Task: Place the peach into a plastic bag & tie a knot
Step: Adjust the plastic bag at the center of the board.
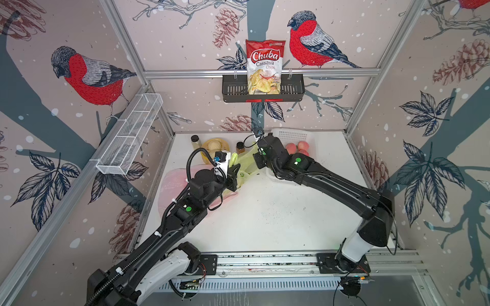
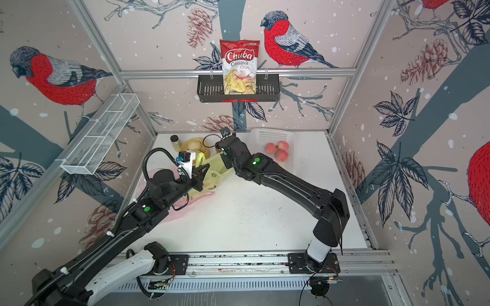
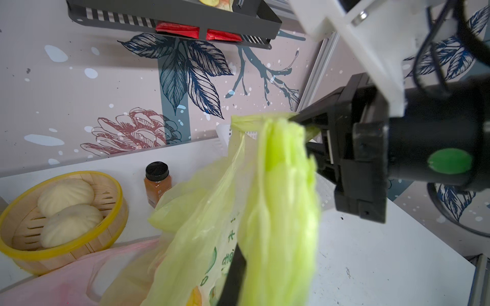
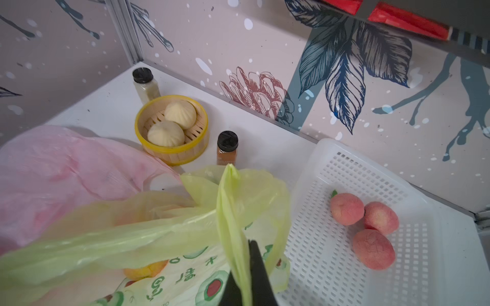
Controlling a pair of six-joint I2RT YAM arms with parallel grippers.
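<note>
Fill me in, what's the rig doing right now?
Both arms are on the yellow-green plastic bag: the left gripper and the right gripper are each shut on a bag handle, holding it up. An orange shape, likely a peach, shows through the bag. No knot is tied yet. Three peaches sit in the white basket.

The green bag (image 4: 127,233) is held by its handle (image 4: 229,212) in the right gripper (image 4: 244,265); three peaches (image 4: 347,209) are seen in the basket (image 4: 331,169).
</note>
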